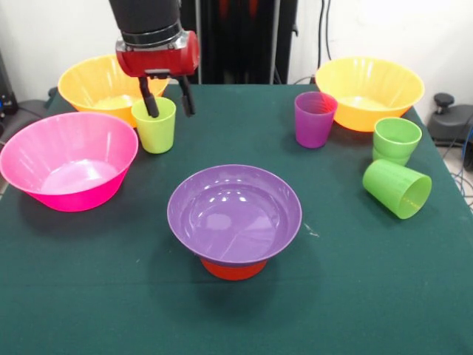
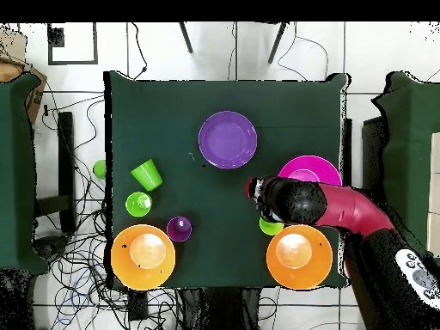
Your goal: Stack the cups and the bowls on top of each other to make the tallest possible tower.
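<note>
Claw (image 1: 167, 102): seen spread open at the yellow-green cup (image 1: 155, 125); both fingers hang above the table, clear of the cup, with neither inside it.
Yellow-green cup: stood upright on the table (image 1: 355, 296), mouth up, just in front of one orange-yellow bowl (image 1: 103, 83) and beside the pink bowl (image 1: 69, 161); in the overhead view only a sliver of it (image 2: 270, 228) is shown under the arm (image 2: 331, 208).
Pink bowl: set upright, nothing is seen inside.
Orange-yellow bowl by the arm: upright, no contents are seen.
Second orange-yellow bowl (image 1: 369, 92): placed at the opposite far corner, upright, nothing inside.
Purple bowl (image 1: 234, 213): rested mouth up on a small orange bowl (image 1: 233, 269), which is turned upside down near the middle of the table; the purple bowl's inside is bare.
Translucent purple cup (image 1: 315, 118): upright, just beside the second orange-yellow bowl, nothing visible within.
Green cup, upright (image 1: 396, 140): stood near that same bowl, nothing seen in it.
Green cup, tipped (image 1: 397, 188): laid on its side just in front of the upright green one, mouth turned toward the table edge, interior bare.
Small green thing (image 2: 100, 168): seen off the table on the floor in the overhead view; what it is cannot be told.
</note>
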### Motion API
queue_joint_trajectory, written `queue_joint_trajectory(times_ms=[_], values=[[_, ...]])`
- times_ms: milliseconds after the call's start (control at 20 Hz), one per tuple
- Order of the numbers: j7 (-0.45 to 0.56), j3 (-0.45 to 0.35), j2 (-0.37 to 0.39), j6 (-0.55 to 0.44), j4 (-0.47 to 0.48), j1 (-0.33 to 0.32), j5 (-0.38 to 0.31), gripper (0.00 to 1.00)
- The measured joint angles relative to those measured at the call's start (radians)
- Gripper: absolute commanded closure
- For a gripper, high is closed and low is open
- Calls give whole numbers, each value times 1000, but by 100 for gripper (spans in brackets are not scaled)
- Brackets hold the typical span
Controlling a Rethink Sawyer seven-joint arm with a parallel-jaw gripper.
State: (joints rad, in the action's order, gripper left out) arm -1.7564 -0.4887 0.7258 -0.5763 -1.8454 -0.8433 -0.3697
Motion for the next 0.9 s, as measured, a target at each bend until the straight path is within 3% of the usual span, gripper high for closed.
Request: queue_joint_trajectory(times_ms=[900], values=[[-1, 55, -72, 102, -20, 30, 0, 0]])
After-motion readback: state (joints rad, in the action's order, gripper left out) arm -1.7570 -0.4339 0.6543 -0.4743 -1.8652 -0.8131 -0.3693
